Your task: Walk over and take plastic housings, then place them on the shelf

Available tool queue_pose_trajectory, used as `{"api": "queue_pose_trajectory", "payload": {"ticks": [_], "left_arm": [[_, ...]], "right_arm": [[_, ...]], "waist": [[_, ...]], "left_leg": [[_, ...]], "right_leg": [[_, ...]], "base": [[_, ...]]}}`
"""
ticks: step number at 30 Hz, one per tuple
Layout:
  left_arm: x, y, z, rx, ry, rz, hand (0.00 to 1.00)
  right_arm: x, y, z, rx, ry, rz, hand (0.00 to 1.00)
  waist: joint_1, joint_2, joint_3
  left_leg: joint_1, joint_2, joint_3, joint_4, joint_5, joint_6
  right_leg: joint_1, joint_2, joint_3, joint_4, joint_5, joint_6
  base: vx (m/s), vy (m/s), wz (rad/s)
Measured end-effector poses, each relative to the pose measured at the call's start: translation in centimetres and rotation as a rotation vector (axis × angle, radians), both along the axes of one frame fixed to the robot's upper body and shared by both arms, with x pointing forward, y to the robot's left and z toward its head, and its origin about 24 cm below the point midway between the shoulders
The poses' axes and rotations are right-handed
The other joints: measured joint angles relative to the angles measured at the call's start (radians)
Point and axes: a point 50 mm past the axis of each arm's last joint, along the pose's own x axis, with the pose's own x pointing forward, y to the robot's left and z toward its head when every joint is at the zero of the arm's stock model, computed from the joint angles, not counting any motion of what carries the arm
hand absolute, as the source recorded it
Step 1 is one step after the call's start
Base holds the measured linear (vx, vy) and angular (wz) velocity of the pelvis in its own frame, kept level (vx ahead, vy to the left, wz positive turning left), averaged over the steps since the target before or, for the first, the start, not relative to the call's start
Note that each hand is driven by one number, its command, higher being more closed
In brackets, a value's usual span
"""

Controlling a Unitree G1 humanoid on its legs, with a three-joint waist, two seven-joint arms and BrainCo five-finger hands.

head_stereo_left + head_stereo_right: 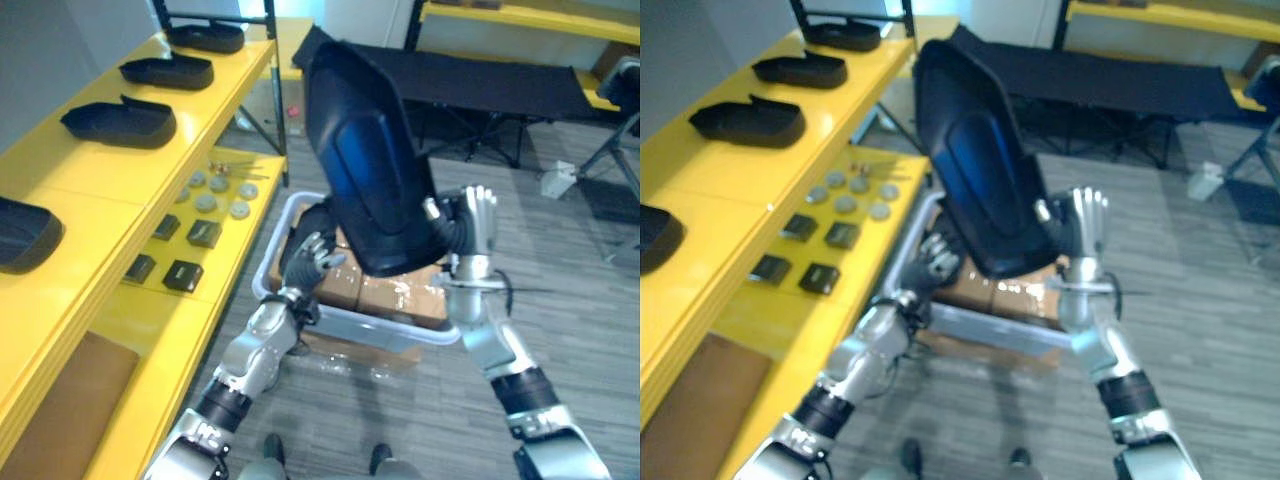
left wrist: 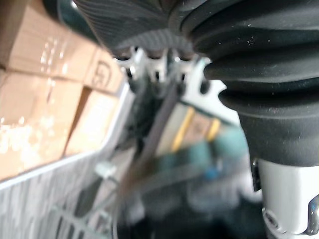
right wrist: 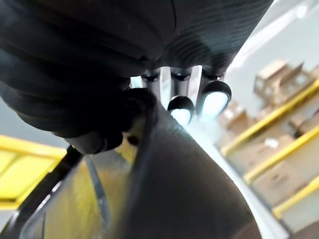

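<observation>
Four housings (image 1: 120, 124) on shelf (image 1: 110, 185), bin (image 1: 380, 325) below held housing (image 1: 370, 170)

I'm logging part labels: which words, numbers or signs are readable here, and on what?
None readable.
Large black plastic housing: no print visible.
Brown cardboard boxes in white plastic bin: printed mark, too blurred.
Small black blocks on yellow shelf: too small to tell.

Plastic housing (image 1: 375, 170): lower edge is beside left hand (image 1: 318, 255); grey bin (image 1: 380, 322) and cardboard boxes (image 1: 400, 295) largely hidden behind it; shelf housing (image 1: 20, 232) cut off by the picture's edge; discs (image 1: 205, 200) and dark blocks (image 1: 204, 234) on lower shelf (image 1: 150, 310) too small to identify; left wrist view background blurred.
</observation>
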Motion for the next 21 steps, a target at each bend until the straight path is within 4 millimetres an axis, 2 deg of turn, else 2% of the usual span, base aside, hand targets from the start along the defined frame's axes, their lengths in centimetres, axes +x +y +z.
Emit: {"api": "queue_pose_trajectory", "payload": {"ticks": [1,4,11,12,21], "left_arm": [[-0.2,-0.6,-0.1,-0.003,0.001,-0.025,0.00],[-0.4,-0.7,-1.0,0.018,0.035,-0.026,0.00],[-0.6,-0.7,-1.8,0.048,0.064,-0.005,0.00],[-0.7,-0.7,-2.0,0.056,0.071,0.004,1.00],[-1.8,0.3,-3.7,0.061,0.104,0.120,1.00]], "right_arm": [[0.1,0.6,-0.9,-0.007,0.045,0.018,1.00],[0.2,1.3,-2.1,-0.016,0.095,0.037,1.00],[0.3,1.5,-3.4,-0.023,0.144,0.038,1.00],[0.3,1.6,-3.4,-0.021,0.144,0.046,1.00],[-1.8,3.2,-6.1,0.037,0.214,0.145,1.00]], "waist": [[0.001,-0.004,-0.012],[0.002,-0.009,-0.020],[0.004,-0.007,-0.029],[0.006,-0.007,-0.029],[0.008,-0.026,-0.064]], "left_leg": [[-0.001,-0.002,-0.001,-0.002,0.000,0.000],[-0.001,-0.002,-0.003,-0.007,0.005,0.001],[-0.003,-0.002,-0.029,-0.008,0.019,0.000],[-0.003,-0.001,-0.030,-0.008,0.020,0.000],[-0.003,-0.001,-0.030,-0.009,0.021,0.000]], "right_leg": [[0.000,-0.001,-0.001,-0.002,0.000,0.001],[0.002,-0.001,-0.001,-0.004,0.002,0.003],[0.016,0.001,-0.023,-0.015,0.004,0.006],[0.017,0.002,-0.023,-0.015,0.004,0.006],[0.019,0.002,-0.023,-0.020,0.006,0.007]], "base": [[-0.03,0.021,0.03],[-0.02,0.010,0.02],[-0.02,-0.001,0.08],[0.00,0.000,0.00],[0.00,0.000,0.00]]}}
